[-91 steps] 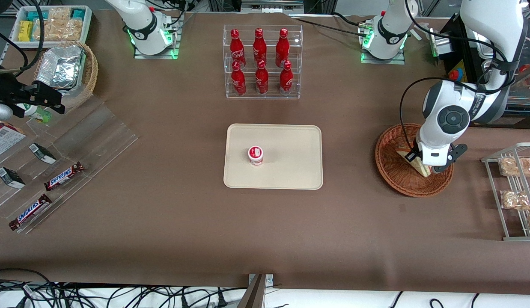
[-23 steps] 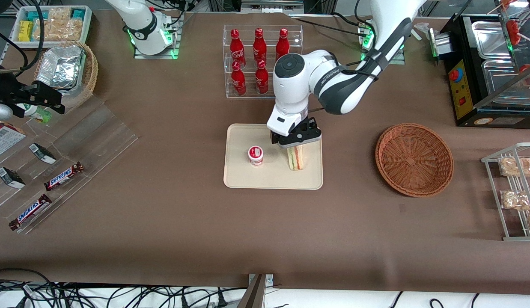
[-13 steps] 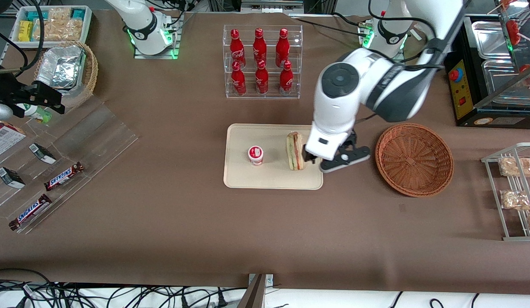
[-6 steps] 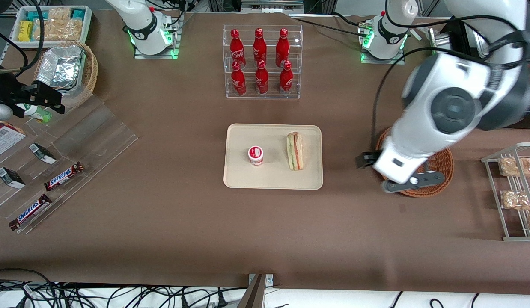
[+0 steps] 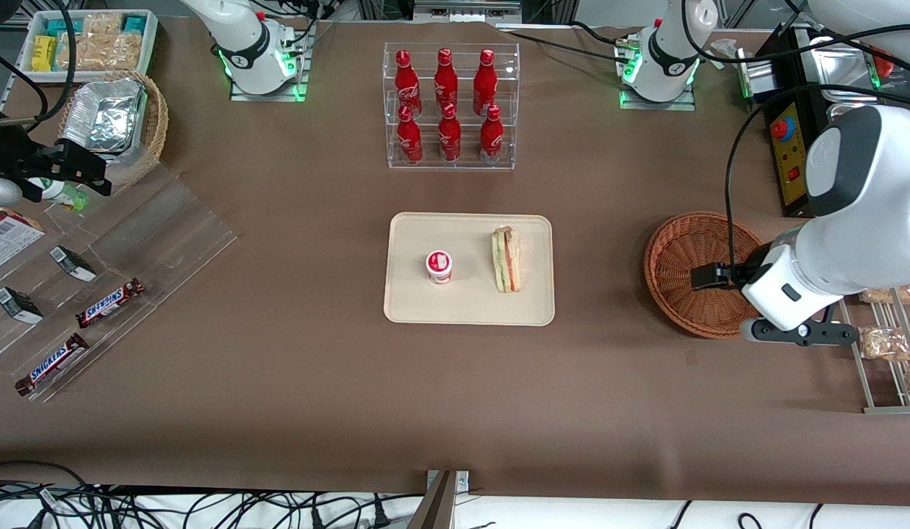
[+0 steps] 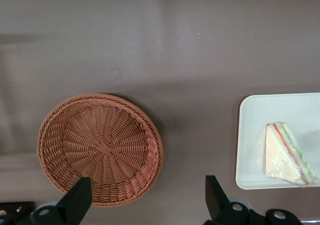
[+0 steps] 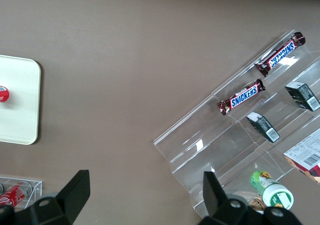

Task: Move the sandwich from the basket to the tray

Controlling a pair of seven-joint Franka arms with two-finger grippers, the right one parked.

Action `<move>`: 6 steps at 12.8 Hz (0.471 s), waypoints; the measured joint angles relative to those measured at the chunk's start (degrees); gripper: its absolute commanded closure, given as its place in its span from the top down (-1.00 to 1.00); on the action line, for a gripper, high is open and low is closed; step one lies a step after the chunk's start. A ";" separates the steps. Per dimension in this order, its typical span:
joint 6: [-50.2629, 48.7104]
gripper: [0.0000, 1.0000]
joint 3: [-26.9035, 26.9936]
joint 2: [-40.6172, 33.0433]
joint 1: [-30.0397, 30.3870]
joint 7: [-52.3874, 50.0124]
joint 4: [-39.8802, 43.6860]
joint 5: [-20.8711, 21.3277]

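Tool (image 5: 771, 305) of the left arm hangs above the basket's edge, its fingers (image 6: 77, 201) spread wide and holding nothing. On the brown counter (image 5: 278, 367) lies the cream tray (image 5: 470, 308), well apart from the reddish-brown wicker basket (image 5: 683, 257). On the tray stands the sandwich (image 5: 506, 259), a white-bread wedge showing green, red and pale layers, beside a small red-lidded cup (image 5: 439, 266).
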 measured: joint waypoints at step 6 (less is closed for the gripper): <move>-0.26 1.00 2.23 0.90 -0.32 3.09 -0.49 -0.09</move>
